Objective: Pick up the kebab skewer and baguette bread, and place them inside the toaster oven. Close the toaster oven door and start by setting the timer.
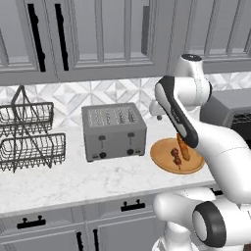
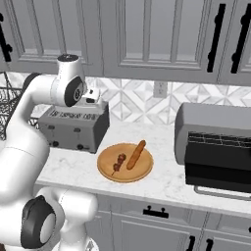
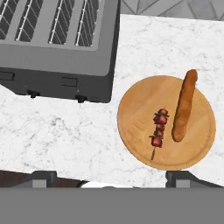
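Two food items share one round wooden board.

Left base view: the white arm folds high over the board, elbow bent.

Right base view: the wide grey toaster oven stands open, well off to the side.

Hand view: the gripper is spread wide and empty, high above the counter; the short dark red kebab skewer lies ahead, just beside the orange-brown baguette bread.

Risk: a descending finger may nudge the loaf, since the gap between them is narrow.
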